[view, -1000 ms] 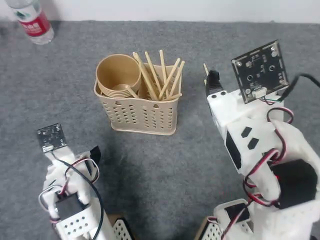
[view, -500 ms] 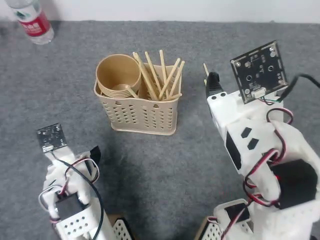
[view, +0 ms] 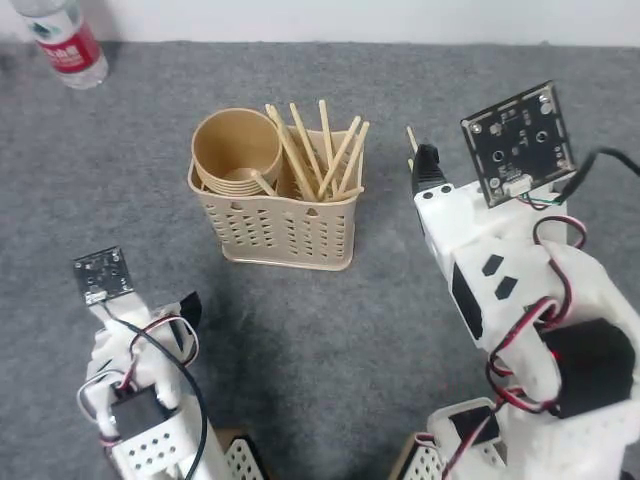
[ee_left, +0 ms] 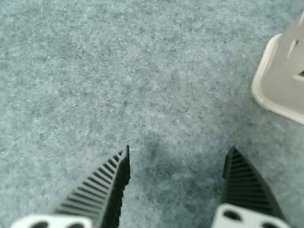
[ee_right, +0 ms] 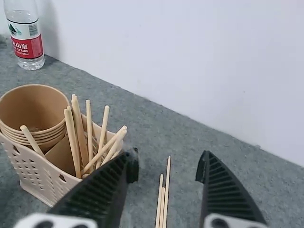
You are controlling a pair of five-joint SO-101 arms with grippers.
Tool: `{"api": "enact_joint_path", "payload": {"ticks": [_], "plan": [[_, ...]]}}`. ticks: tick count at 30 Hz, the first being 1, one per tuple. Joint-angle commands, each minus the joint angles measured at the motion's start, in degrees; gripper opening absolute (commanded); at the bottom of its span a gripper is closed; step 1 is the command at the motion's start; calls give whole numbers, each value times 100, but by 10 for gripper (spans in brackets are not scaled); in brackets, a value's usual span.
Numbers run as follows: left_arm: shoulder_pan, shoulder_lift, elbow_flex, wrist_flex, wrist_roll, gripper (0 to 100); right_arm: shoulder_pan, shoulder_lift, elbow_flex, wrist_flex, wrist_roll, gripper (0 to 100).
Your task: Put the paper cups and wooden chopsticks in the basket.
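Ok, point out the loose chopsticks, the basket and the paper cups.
loose chopsticks (ee_right: 162,199), right wrist view, mid-shaft.
basket (view: 290,228), high view, front wall.
paper cups (view: 236,148), high view, inside the top cup.

Grey felt-covered desk (view: 120,200). On it: basket (view: 285,232) mid-desk, plastic bottle (view: 65,40) at the far left corner, loose chopsticks (ee_right: 163,199) lying beside the basket, toward the right edge.

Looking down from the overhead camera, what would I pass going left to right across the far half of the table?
Water bottle, stacked paper cups, chopsticks standing in the basket, loose chopsticks, the right arm's circuit board.
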Motion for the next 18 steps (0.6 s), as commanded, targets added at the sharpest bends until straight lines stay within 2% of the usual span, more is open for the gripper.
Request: {"api": "enact_joint_path", "payload": {"ticks": [1,18], "plan": [[35,-79,-40,35,-62,298,40,-22,-237,31,70,202],[35,-79,-40,35,-62,298,40,-31,-246,136,70,202]]}}
